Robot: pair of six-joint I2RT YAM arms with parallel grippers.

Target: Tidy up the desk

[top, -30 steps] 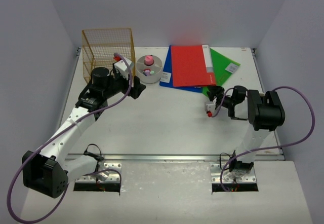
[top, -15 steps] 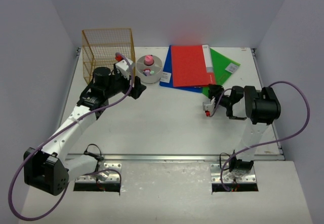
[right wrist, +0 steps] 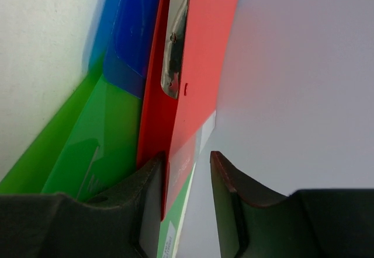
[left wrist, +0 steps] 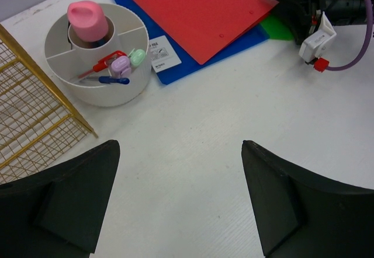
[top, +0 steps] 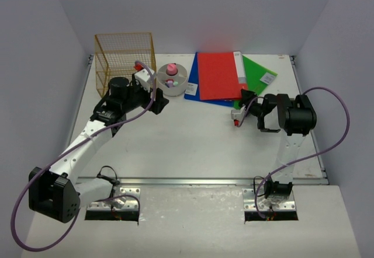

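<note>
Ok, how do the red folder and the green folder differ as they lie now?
The red folder lies on top, nearly its whole cover showing; the green folder sits beneath it, only its right part visible. The red folder lies square to the far edge of the desk; the green folder is turned clockwise, fanning out rightward. Both lie flat at the back right, overlapping.

3 folders: 1 red folder (top: pixel 219 74), 1 blue folder (top: pixel 191 86), 1 green folder (top: pixel 260 74). 1 gold wire basket (top: pixel 124 56). 1 round white organizer (left wrist: pixel 111 97) w/ 1 pink bottle (left wrist: pixel 87 17), 2 pens: red pen (left wrist: pixel 105 65), blue pen (left wrist: pixel 112 80); 2 sm. pastel bits: lilac piece (left wrist: pixel 121 65), mint piece (left wrist: pixel 138 56). 1 desk (top: pixel 187 138).
</note>
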